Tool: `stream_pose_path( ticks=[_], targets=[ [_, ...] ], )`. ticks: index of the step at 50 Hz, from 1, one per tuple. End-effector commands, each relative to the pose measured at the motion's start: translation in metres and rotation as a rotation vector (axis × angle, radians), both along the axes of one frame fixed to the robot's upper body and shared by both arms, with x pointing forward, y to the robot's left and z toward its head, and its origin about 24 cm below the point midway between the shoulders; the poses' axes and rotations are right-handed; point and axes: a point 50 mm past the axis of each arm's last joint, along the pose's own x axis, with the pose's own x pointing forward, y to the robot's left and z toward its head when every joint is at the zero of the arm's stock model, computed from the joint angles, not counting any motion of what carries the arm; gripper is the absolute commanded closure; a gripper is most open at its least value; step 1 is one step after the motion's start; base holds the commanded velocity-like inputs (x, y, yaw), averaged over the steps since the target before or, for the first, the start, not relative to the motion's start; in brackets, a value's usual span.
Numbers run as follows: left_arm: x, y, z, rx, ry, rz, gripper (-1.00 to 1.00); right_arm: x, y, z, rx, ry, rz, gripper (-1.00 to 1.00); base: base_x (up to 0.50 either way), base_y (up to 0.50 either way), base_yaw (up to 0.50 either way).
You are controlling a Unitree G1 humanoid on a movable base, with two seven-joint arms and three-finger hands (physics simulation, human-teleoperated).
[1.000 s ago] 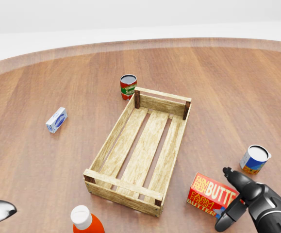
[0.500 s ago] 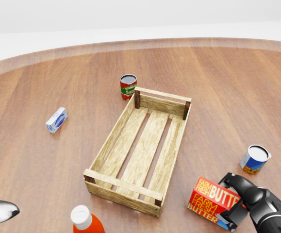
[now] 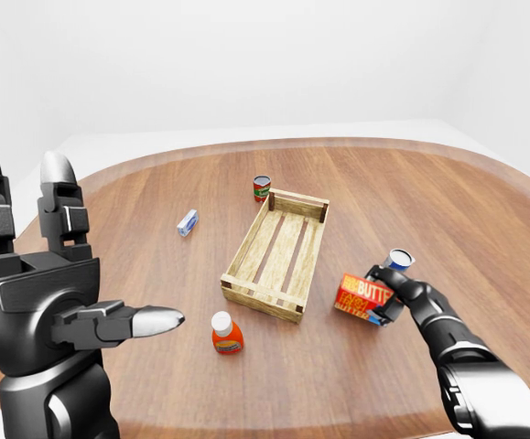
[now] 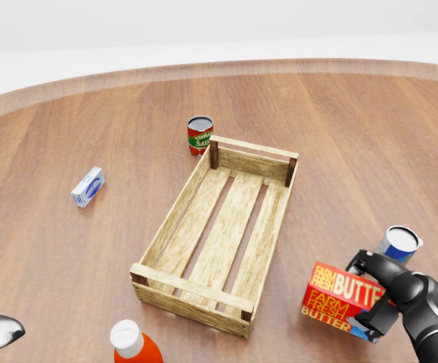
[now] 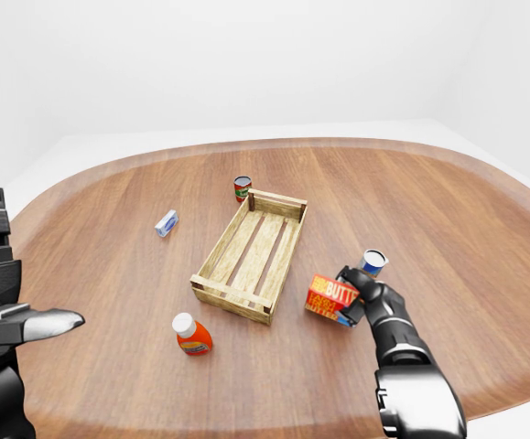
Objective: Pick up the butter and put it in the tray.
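Observation:
The red butter box [image 4: 343, 296] sits at the lower right of the head view, tilted, just right of the wooden tray's [image 4: 192, 298] near corner. My right hand [image 4: 371, 295] is shut on the box's right end, with black fingers wrapped over its top and side. In the left-eye view the box [image 3: 363, 297] appears held slightly off the table. The slatted tray holds nothing. My left hand [image 3: 72, 274] stands open far to the left, fingers spread upward, away from everything.
A tomato sauce can [image 4: 200, 134] stands against the tray's top left corner. A small blue-white carton [image 4: 88, 187] lies to the left. An orange bottle with a white cap [image 4: 132, 344] is below the tray. A blue can [image 4: 397, 248] stands just above my right hand.
My right hand, open beside the butter a second ago, has closed on it. The box has tilted and shifted right and slightly up. The left hand stays put.

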Motion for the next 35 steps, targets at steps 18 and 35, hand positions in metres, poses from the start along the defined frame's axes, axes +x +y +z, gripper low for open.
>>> stream_pose_path(
  ticks=[18,35],
  targets=[
    [-0.002,0.000,0.002,-0.001,-0.011,-0.002,-1.00,0.037,0.016,0.121,-0.256,-0.215,0.322,1.00,0.00,0.00,0.00],
    [0.000,0.000,0.000,-0.005,-0.003,-0.002,-1.00,0.070,0.043,0.148,-0.142,-0.273,0.345,1.00,0.00,0.00,0.00]
  ],
)
